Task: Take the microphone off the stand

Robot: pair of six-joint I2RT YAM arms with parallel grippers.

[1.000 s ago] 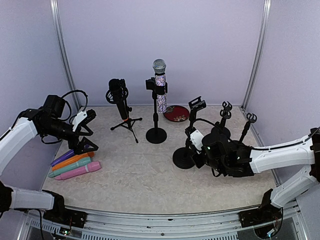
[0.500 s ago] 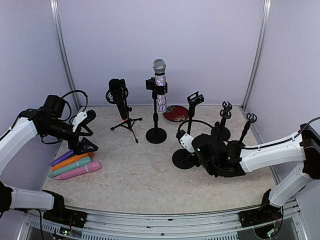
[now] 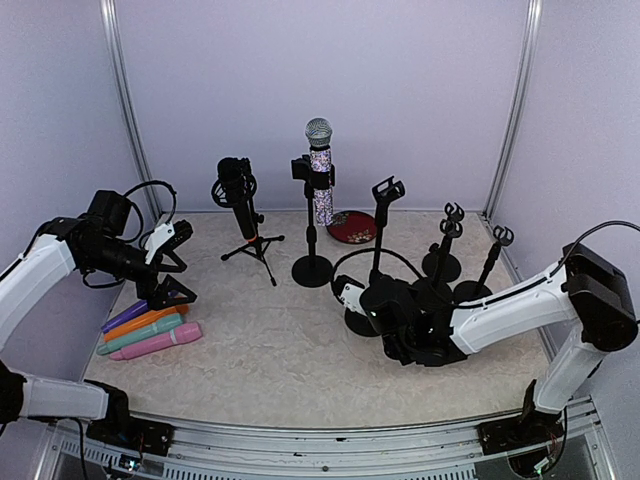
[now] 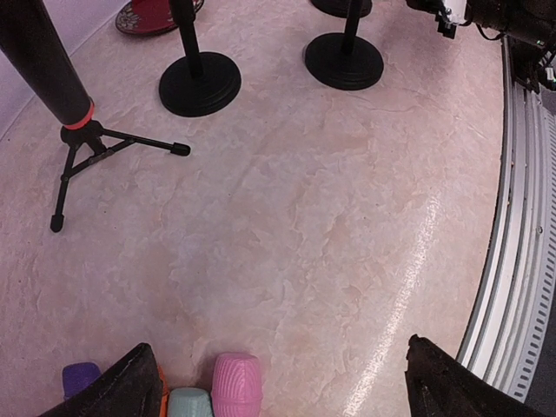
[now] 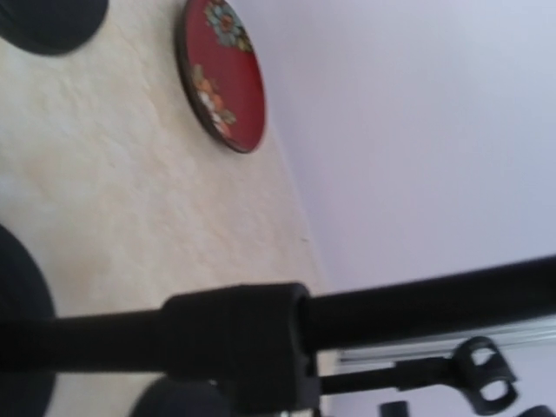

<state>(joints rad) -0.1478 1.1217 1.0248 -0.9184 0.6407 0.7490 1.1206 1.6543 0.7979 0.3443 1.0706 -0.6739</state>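
The microphone (image 3: 319, 165), with a silver mesh head and a glittery handle, stands upright in the clip of a black round-base stand (image 3: 312, 268) at the back centre. My left gripper (image 3: 172, 268) hovers open at the far left, well away from it, above several coloured microphones (image 3: 150, 332); its fingertips (image 4: 122, 391) frame bare tabletop. My right gripper (image 3: 372, 296) is low beside a different, empty stand (image 3: 380, 240), shut on its pole (image 5: 417, 300), which crosses close in front of the right wrist camera. The fingers themselves are hidden there.
A black microphone on a small tripod (image 3: 243, 205) stands left of the task stand. A red plate (image 3: 352, 227) lies behind it. Three more empty clip stands (image 3: 446, 240) (image 3: 492, 262) are at the right. Pink (image 4: 236, 384) and teal (image 4: 191, 402) microphone heads lie under the left wrist.
The right arm has swung left and the empty stand in its grip has come more upright, its base staying in place. The left arm and the microphone have not moved.
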